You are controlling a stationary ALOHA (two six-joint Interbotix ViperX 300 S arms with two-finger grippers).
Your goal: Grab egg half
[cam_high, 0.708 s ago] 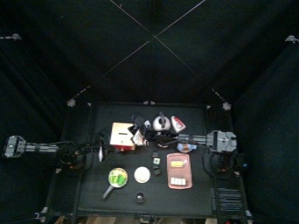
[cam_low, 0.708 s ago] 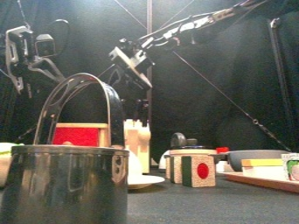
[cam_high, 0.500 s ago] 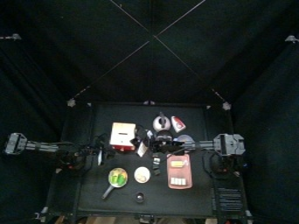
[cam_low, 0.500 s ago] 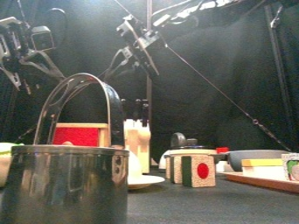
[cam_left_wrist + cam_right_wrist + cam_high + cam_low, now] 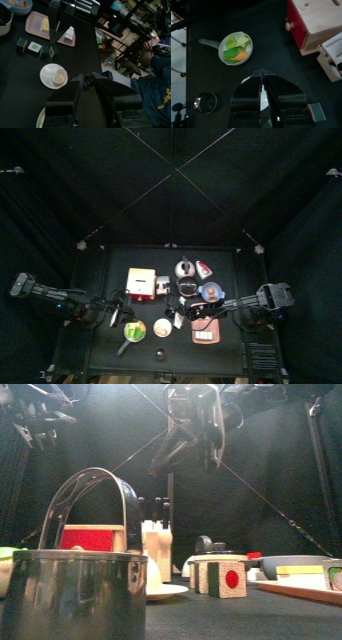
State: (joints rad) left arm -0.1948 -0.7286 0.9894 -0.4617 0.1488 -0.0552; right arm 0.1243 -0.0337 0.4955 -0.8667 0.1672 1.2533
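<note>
The egg half [image 5: 162, 328] is a flat white round with a yellow middle, lying on a white plate on the table's front part between the green pan [image 5: 135, 332] and the pink tray [image 5: 203, 323]. The left wrist view shows the egg half [image 5: 53, 75] whole. My right gripper [image 5: 178, 314] hangs high above the table [image 5: 185, 449], just behind and right of the egg. Its jaws stand a narrow gap apart, and a strip of the white plate shows through that gap. My left gripper [image 5: 118, 314] is open, left of the pan, holding nothing.
A steel pot with a bail handle [image 5: 80, 594] stands closest to the front edge. A red-and-wood box [image 5: 139, 280] and a kettle [image 5: 185, 268] fill the back half, with small cubes mid-table. A person [image 5: 157, 75] sits beyond the table's front edge.
My right gripper has come from the back of the table toward the front and now hangs just behind and right of the egg. The left arm has swung forward toward the pan.
</note>
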